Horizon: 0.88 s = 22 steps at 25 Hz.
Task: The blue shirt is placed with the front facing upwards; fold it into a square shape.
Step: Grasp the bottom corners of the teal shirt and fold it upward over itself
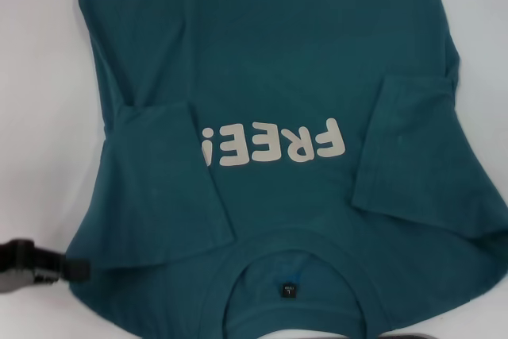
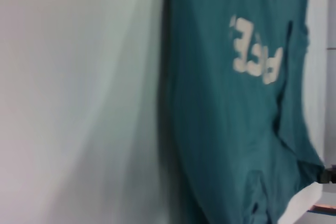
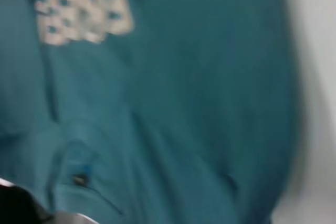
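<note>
The blue shirt (image 1: 270,61) lies flat on the white table, front up, with its collar (image 1: 290,256) nearest me and off-white letters (image 1: 274,144) across the chest. Both short sleeves are folded inward over the body, the left sleeve (image 1: 163,188) and the right sleeve (image 1: 417,152). My left gripper (image 1: 36,266), a black shape, sits low at the near left, its tip at the shirt's shoulder edge. The left wrist view shows the shirt (image 2: 231,119) beside bare table. The right wrist view looks closely at the shirt (image 3: 173,108) and its neck label (image 3: 80,180). My right gripper shows at the right edge of the left wrist view.
White table (image 1: 40,101) shows on the left of the shirt and a strip of table (image 1: 484,53) on the right. The shirt's hem runs out of the head view at the far side.
</note>
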Each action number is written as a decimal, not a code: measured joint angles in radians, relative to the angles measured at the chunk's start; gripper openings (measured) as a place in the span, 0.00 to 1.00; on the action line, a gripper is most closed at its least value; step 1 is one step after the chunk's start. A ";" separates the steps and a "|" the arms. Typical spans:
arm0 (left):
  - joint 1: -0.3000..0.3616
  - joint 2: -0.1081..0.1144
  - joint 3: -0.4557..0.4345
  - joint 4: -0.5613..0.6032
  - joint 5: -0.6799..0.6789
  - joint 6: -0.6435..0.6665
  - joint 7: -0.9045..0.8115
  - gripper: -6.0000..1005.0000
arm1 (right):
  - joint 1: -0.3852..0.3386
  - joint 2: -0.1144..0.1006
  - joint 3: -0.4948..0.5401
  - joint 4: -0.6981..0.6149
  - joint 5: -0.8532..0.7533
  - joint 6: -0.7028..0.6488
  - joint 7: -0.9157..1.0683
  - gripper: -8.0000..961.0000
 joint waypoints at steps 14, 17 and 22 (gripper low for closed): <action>-0.245 0.058 -0.077 0.140 -0.119 -0.137 -0.065 0.02 | 0.056 -0.054 0.114 0.012 0.359 0.048 0.061 0.02; -0.320 0.057 -0.082 0.181 -0.125 -0.240 -0.076 0.02 | 0.078 -0.055 0.127 0.031 0.416 0.106 0.075 0.01; -0.421 0.047 -0.062 0.238 -0.126 -0.424 -0.079 0.02 | 0.147 -0.054 0.087 0.104 0.435 0.260 0.084 0.01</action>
